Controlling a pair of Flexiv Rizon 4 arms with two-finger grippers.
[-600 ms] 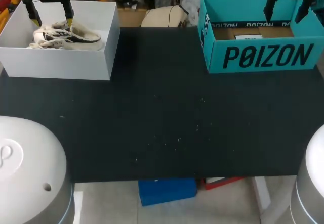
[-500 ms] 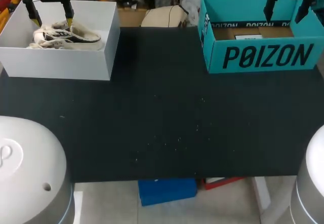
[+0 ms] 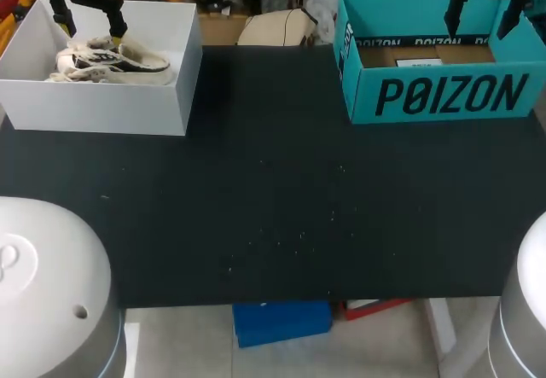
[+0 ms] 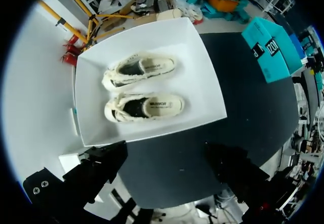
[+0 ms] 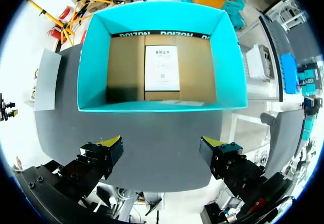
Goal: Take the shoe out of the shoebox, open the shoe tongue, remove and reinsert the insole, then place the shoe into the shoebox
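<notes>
- White box (image 3: 102, 109) sits at the far left corner of the bench (image 3: 273, 207), open on top.
- Two cream shoes lie inside it, side by side, openings up and not touching: nearer shoe (image 4: 144, 107), farther shoe (image 4: 142, 70).
- Left claw (image 3: 89, 21) hangs above the white box, fingers spread wide and holding nothing. Both shoes are well ahead of it.
- Teal box (image 3: 444, 96) sits at the far right corner, also open, with a white sheet (image 5: 162, 67) flat on its brown floor.
- Right claw (image 5: 162, 145) hangs over the teal box, spread wide and empty.
</notes>
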